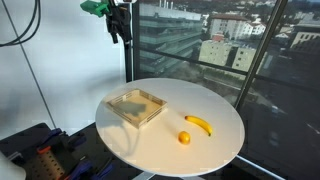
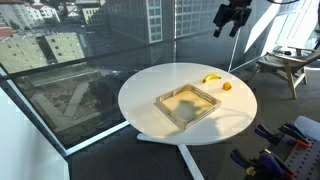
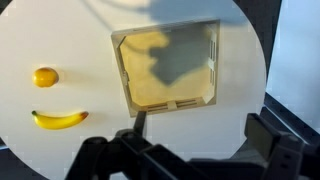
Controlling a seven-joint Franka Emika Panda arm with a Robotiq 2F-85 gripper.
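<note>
Wrist view: end effector (image 3: pixel 193 140) fingers (image 3: pixel 272 148) dark, blurred, cut off at bottom edge; spread apart, empty. Beyond, on white table (image 3: pixel 60 30): shallow tray (image 3: pixel 168 65), partly shadowed. Banana (image 3: pixel 58 119) and orange (image 3: pixel 45 76) lie near the tray, not touching it. In both exterior views the end effector hangs high above the table.

Round white tabletop (image 1: pixel 215 145), carrying a shallow square wooden tray (image 1: pixel 136 106) toward one side; well apart from it, a banana (image 1: pixel 199 124) near a small orange (image 1: pixel 184 138).
</note>
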